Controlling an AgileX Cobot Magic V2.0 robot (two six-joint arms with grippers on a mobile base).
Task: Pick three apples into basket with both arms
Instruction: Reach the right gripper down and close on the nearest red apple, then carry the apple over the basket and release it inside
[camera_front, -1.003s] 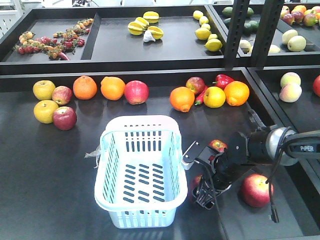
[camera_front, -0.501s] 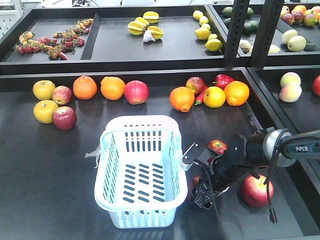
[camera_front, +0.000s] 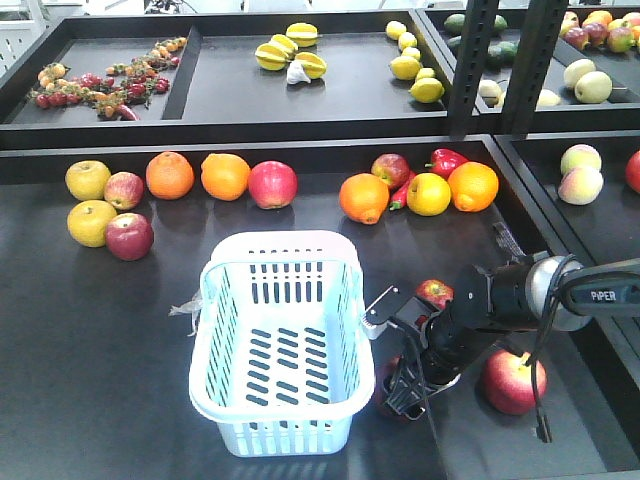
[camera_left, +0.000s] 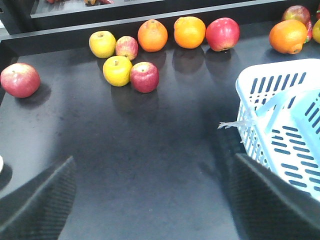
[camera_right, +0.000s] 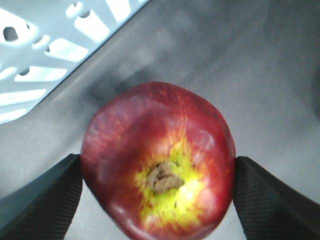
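Observation:
A dark red apple (camera_right: 150, 125) with a yellow patch round its stem end fills the right wrist view. My right gripper (camera_right: 157, 167) is shut on it, one black finger against each side. In the front view that gripper (camera_front: 400, 386) points down at the table just right of the pale blue-white basket (camera_front: 280, 243), and the held apple (camera_front: 386, 372) is mostly hidden. Two more red apples lie close by, a large one (camera_front: 514, 381) and a small one (camera_front: 434, 293). My left gripper (camera_left: 155, 200) hangs open over bare table, left of the basket (camera_left: 280, 125).
Oranges (camera_front: 170, 175), yellow apples (camera_front: 88, 180) and red apples (camera_front: 272, 184) line the back of the table, with red peppers (camera_front: 446, 160). A red apple (camera_left: 20, 80) lies far left. Raised trays of fruit and a dark post (camera_front: 470, 65) stand behind.
The right arm has sunk a little and shifted slightly toward the basket, its gripper staying at the apple beside the basket. The other fruit and the basket have not moved.

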